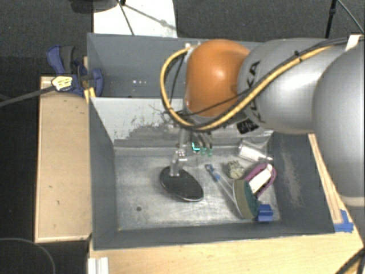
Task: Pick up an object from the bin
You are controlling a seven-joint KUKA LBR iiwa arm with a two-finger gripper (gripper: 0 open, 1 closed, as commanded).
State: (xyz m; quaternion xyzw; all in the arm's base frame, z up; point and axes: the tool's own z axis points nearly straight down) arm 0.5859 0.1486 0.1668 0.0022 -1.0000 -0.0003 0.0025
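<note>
My gripper (178, 163) hangs below the orange wrist cover, low over the middle of the bin floor. Its tip stands right above the back end of a black flat oval object (182, 186) that lies on the floor; whether they touch I cannot tell. To the right of that, a dish wand's clear handle with a blue end (213, 174) lies slanted, apart from the gripper.
At the bin's right side lies a small heap: a pale cylinder (251, 151), a small round greenish thing (234, 168), a purple-and-white object (260, 178), a green oval pad (245, 199) and a blue block (264, 213). The arm spans the upper right.
</note>
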